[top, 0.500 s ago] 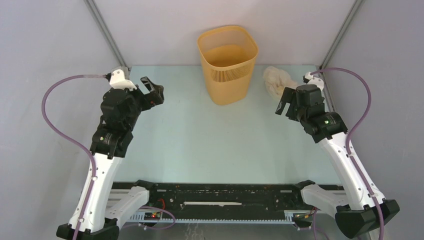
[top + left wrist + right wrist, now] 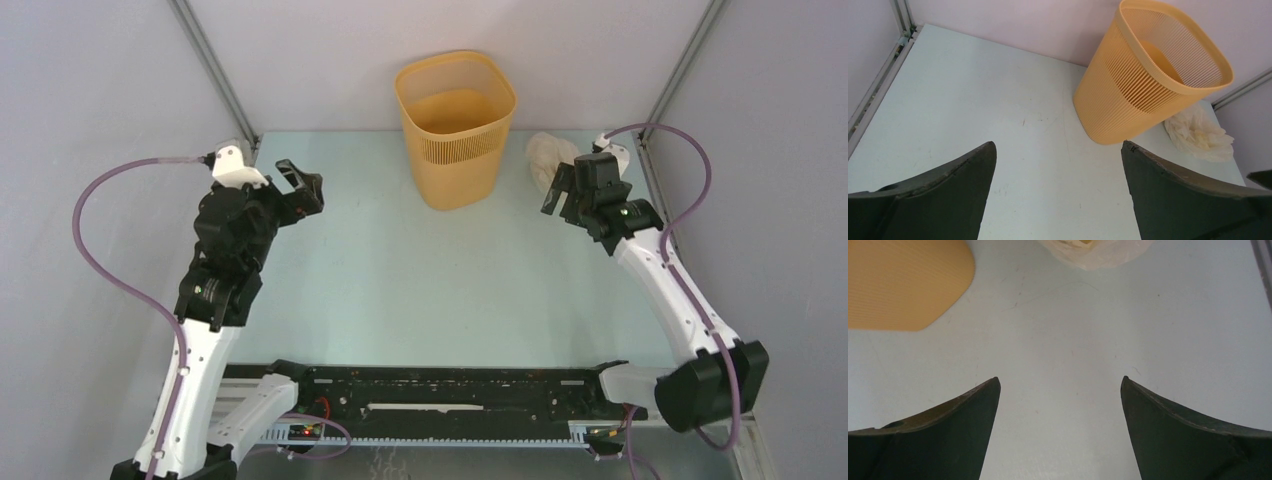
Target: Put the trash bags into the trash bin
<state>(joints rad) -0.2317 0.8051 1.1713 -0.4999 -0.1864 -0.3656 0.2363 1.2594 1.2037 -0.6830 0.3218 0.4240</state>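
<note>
**One bin, one bag, two pairs of jaws**

We counted one orange-yellow plastic trash bin with a slotted upper half [image 2: 458, 170], upright at the far middle of the pale bench [image 2: 400, 290]. One crumpled, translucent cream-white plastic trash bag [image 2: 547, 156] lay on the bench just right of the bin, outside it. The left jaws and right jaws both stood wide apart and empty, the right pair near the bag.

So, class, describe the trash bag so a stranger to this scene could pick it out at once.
Start at the pale table and find the orange bin at its far edge. Just right of the bin lies the bag, a crumpled cream-white plastic wad, the only soft thing there.
</note>
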